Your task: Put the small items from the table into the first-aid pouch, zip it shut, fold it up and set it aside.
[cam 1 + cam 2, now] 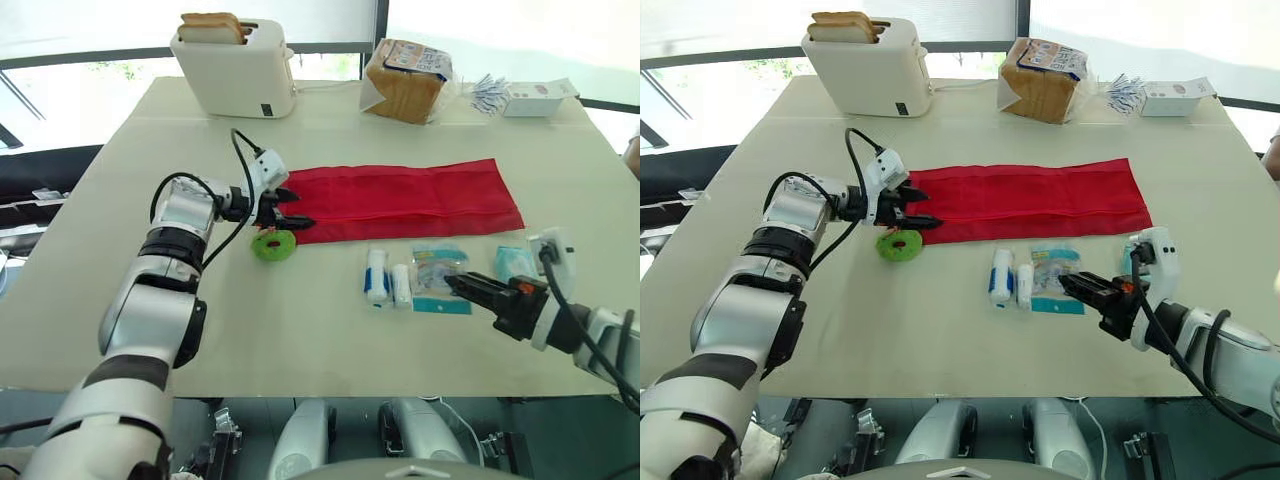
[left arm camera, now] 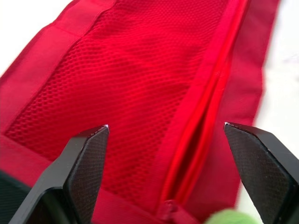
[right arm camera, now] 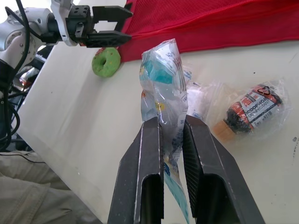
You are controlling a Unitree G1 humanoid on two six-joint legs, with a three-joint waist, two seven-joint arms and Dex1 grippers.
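The left gripper (image 1: 300, 213) hovers with fingers spread over the left end of the red pouch (image 1: 410, 195), a long, flat mesh strip lying across the tabletop's middle with its zipper slit parted. Near the front right edge, the right gripper (image 3: 172, 122) pinches a clear packet (image 3: 161, 74).

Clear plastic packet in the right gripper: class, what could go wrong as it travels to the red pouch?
The right gripper pinches the clear plastic packet by thin film alone; it might slip free. The red pouch has its zip slit barely open by the open left gripper, so the floppy packet could snag there.
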